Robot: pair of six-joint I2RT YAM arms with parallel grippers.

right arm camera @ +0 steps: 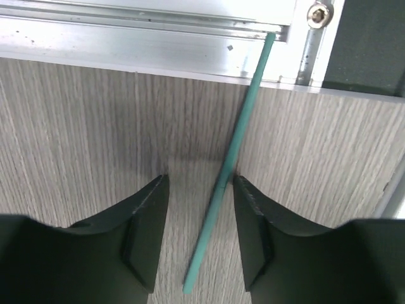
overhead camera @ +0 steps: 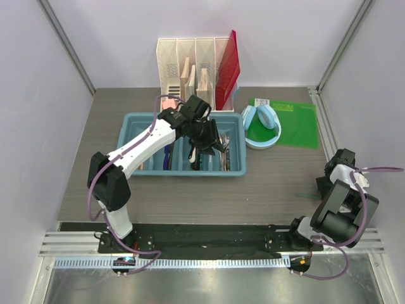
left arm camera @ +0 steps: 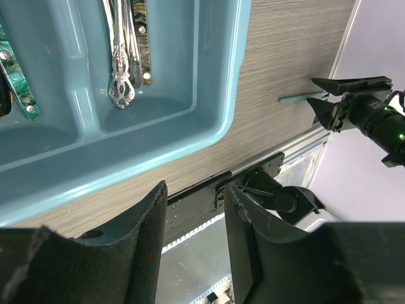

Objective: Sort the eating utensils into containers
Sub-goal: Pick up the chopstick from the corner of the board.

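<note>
A white file organizer [overhead camera: 169, 63] holding a red folder [overhead camera: 229, 69] stands at top centre. Right of it, light blue headphones [overhead camera: 267, 117] overlap a green sheet [overhead camera: 297, 126].

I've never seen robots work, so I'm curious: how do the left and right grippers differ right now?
The left gripper hangs over the blue tray; the right gripper is low over the wood-grain table, off to the right. Nothing lies between the left gripper's fingers; a thin teal stick lies on the table between the right gripper's. Both are open, holding nothing.
</note>
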